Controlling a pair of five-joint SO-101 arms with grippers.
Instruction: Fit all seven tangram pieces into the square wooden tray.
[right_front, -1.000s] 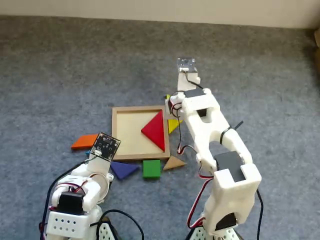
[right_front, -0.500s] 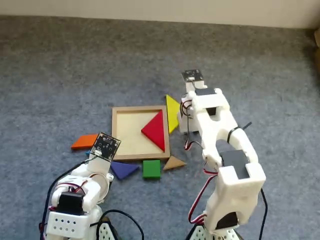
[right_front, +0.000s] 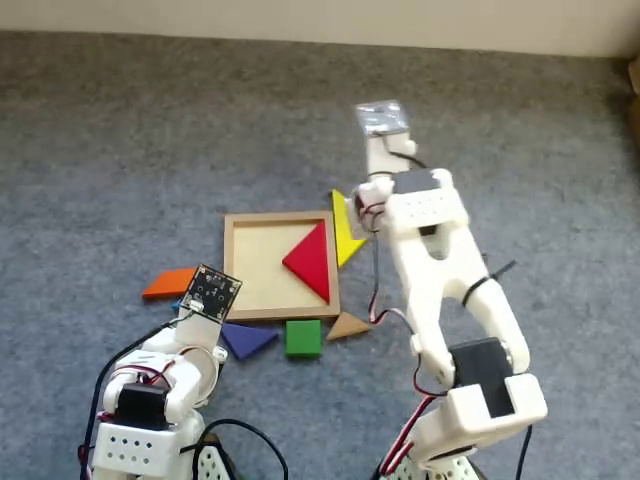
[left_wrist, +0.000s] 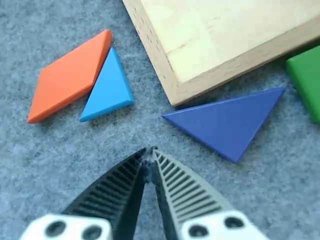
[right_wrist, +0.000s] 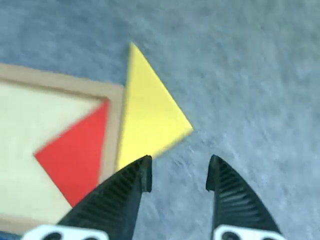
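Counting pieces first: one of seven is seated. Red triangle (right_front: 312, 260) lies flat inside the square wooden tray (right_front: 229, 262), in its 3 o'clock half, long edge along that rim. Rest of the tray floor is bare.

Six pieces are out on the grey table (right_front: 120, 150), placed here from the tray's centre in the high view:
- yellow triangle (right_front: 344, 228), 2 to 3 o'clock, edge touching or overlapping the rim; cannot tell whether it is tilted
- tan triangle (right_front: 348, 325), 5 o'clock, just off the corner
- green square (right_front: 303, 337), 6 o'clock, just beside the rim
- dark blue triangle (right_front: 247, 338), 7 o'clock, near the corner
- orange parallelogram (left_wrist: 70, 75) and light blue triangle (left_wrist: 107, 87), 9 o'clock, touching each other

Right gripper (right_wrist: 179, 165): fingers spread wide, holding nothing, poised over the table just beside the yellow triangle's outer corner.

Left gripper (left_wrist: 149, 152): fingers pressed together, empty, low over the table between the light blue and dark blue triangles.

Judgement: early stage. The yellow triangle is on the table, not in hand; the other five are untouched.
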